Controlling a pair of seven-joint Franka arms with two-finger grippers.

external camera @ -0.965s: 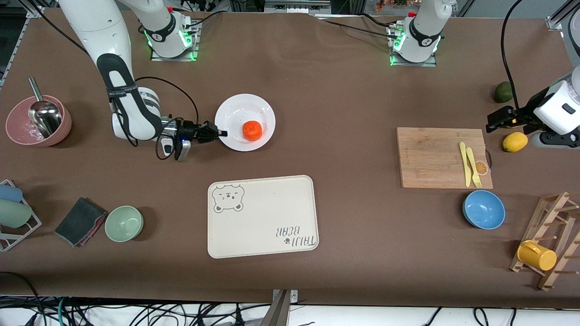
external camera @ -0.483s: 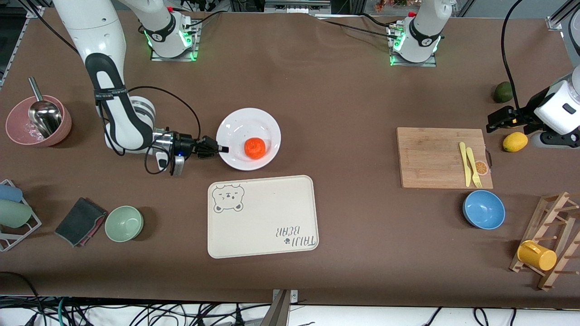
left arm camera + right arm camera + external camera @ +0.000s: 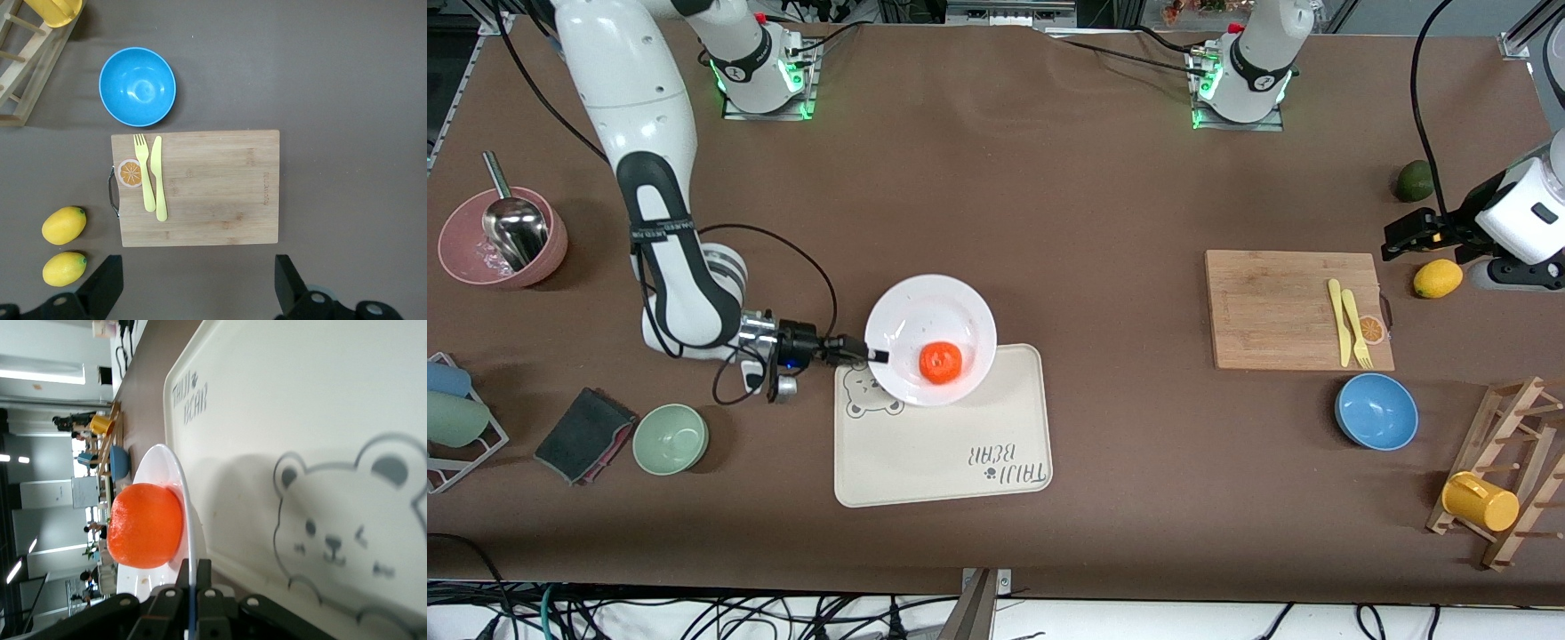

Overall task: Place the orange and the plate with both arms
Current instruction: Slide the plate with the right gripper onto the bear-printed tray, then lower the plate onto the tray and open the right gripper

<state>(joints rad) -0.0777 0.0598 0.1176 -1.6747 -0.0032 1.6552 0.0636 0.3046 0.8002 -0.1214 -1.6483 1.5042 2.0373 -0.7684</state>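
Right gripper (image 3: pixel 876 356) clamps the plate (image 3: pixel 930 311) carrying the orange (image 3: pixel 941 362) over the bear tray (image 3: pixel 960 444); left gripper (image 3: pixel 193 293), fingers spread, waits above the cutting board (image 3: pixel 213 193).

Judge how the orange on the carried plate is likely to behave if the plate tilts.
The orange is round and sits loose on the glossy plate, so it would probably roll. The shallow rim may barely stop it. The right gripper pinches only one edge, so tilting seems possible.

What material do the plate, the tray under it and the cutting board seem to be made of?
Plate: probably glazed ceramic or melamine; white, glossy, with highlights. Tray: likely matte plastic; beige, with a printed bear. Cutting board: wood or bamboo, with visible grain and joined strips.
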